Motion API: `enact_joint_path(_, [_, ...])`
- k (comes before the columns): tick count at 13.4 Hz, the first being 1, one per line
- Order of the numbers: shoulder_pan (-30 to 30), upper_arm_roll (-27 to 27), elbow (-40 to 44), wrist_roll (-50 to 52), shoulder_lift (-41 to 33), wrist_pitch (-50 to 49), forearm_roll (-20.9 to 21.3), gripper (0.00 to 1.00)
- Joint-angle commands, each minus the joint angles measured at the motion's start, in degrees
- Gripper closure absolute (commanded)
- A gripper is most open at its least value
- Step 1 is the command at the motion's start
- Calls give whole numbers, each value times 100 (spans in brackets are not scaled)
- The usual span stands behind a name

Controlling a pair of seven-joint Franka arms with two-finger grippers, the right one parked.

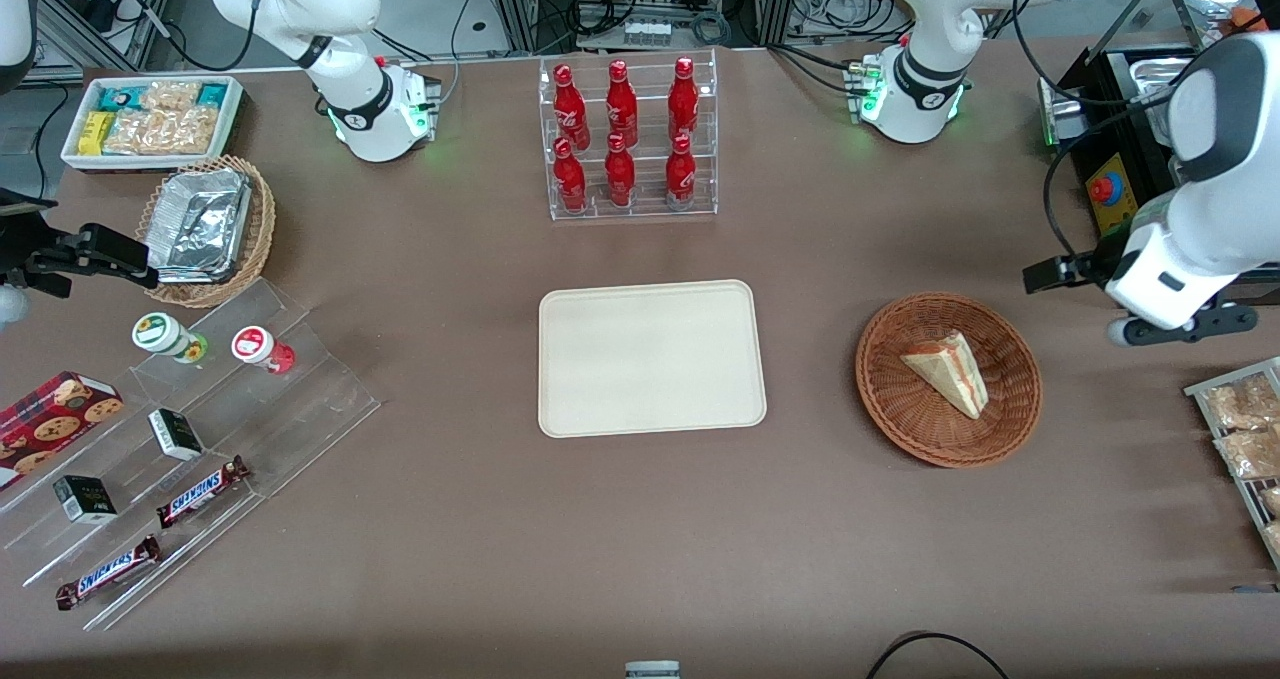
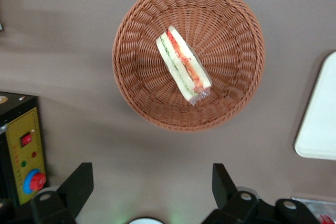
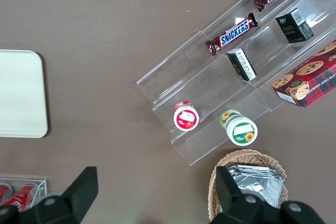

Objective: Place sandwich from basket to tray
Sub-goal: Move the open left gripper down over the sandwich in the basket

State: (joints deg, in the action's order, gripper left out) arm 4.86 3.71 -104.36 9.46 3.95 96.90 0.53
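Black fingertips (image 2: 79,182) of the left arm's gripper (image 2: 152,184) sit nearest the wrist camera, spread wide with nothing between them. The gripper hangs high over bare brown table (image 1: 640,519), toward the working arm's end and short of the basket (image 2: 131,61); in the front view its black fingers show plainly at the end of the white arm.

Outward from it, the sandwich (image 2: 183,64) lies in the basket's bowl, wrapped in clear film that bunches at one corner. It is a white-bread wedge with pale green and orange-red layers showing along its cut face, and in the front view (image 1: 950,369) it rests tilted against the sloping weave. That tilt is probably the main risk: fingers coming straight down could meet the bread unevenly, slip on the film, or squash the soft wedge. A low approach might also catch the rim and drag the light basket.

Farther out, well apart from the basket, the cream tray (image 1: 580,359) waits bare.
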Motion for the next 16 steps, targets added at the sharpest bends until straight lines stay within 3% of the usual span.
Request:
enact_joint_path(1, [-3,-19,-760,563,-298,749,87,0])
enact_joint_path(9, [137,-63,-1947,3138,-159,2569,78,0])
enact_joint_path(16, [375,-72,-1966,3554,413,2975,78,0])
